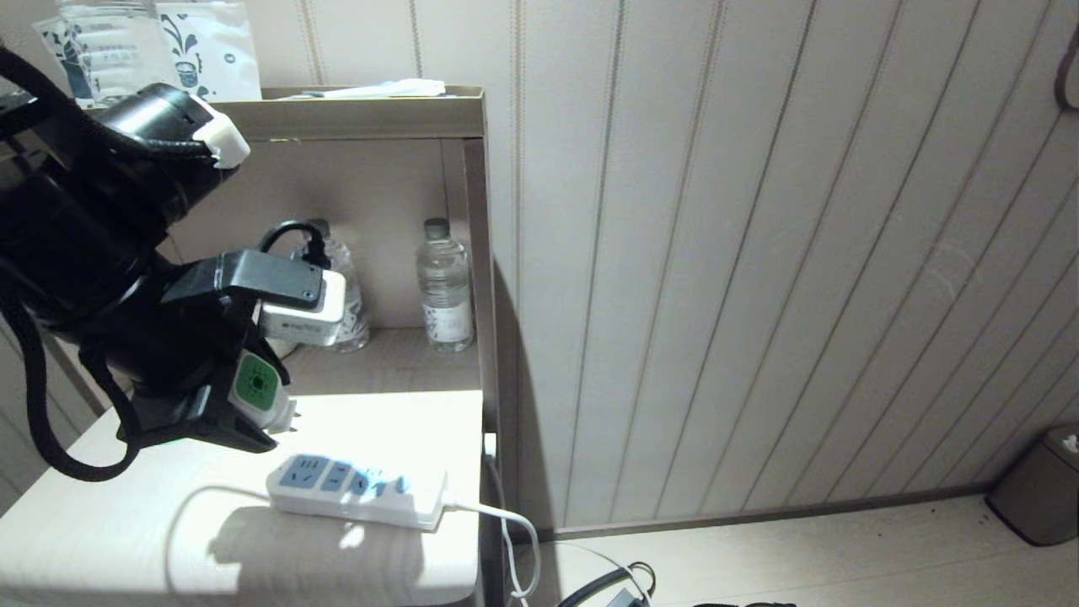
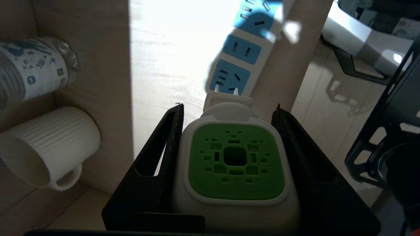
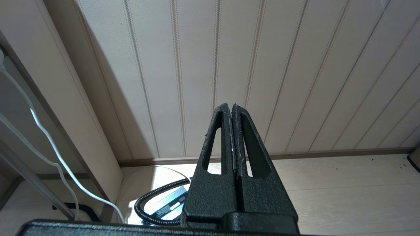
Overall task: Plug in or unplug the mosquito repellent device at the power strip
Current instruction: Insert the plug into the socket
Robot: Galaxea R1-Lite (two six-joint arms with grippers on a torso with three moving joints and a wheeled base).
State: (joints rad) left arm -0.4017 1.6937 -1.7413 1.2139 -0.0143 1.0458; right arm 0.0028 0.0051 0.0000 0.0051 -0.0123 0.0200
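Note:
The mosquito repellent device (image 1: 255, 384), a white head with a green perforated centre (image 2: 234, 160), sits between the black fingers of my left gripper (image 1: 270, 406), which is shut on its sides. It hangs just above the pale table (image 1: 101, 531), off the left end of the power strip (image 1: 358, 489). In the left wrist view its two metal prongs (image 2: 235, 91) are bare and point at the nearest blue socket of the power strip (image 2: 241, 49), a short gap away. My right gripper (image 3: 230, 105) is shut and empty, low beside the wall, outside the head view.
Two clear water bottles (image 1: 444, 287) (image 1: 341, 291) and a white ribbed mug (image 2: 49, 147) stand in the shelf recess behind the table. The strip's white cable (image 1: 506, 527) drops over the table's right edge. A dark bin (image 1: 1041, 485) stands on the floor at far right.

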